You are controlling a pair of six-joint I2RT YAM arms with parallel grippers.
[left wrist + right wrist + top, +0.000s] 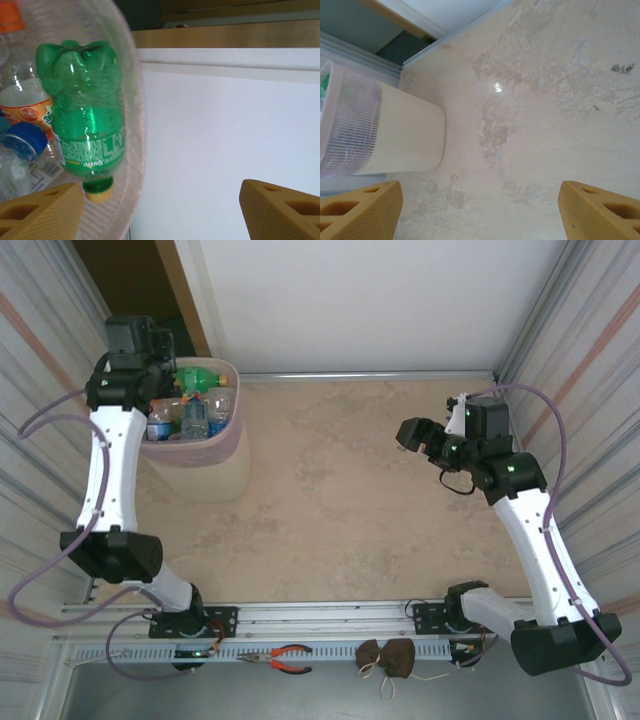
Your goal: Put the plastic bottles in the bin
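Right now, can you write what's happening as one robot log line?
left pincer: open, by bin | green bottle: in bin | right pincer: open, over table

Robot workshop cell, striped curtain walls, aluminium mounting rail, red-handled pliers nearby

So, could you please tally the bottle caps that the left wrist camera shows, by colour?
orange cap: 1
blue cap: 1
yellowish cap, on the green bottle: 1
Total: 3
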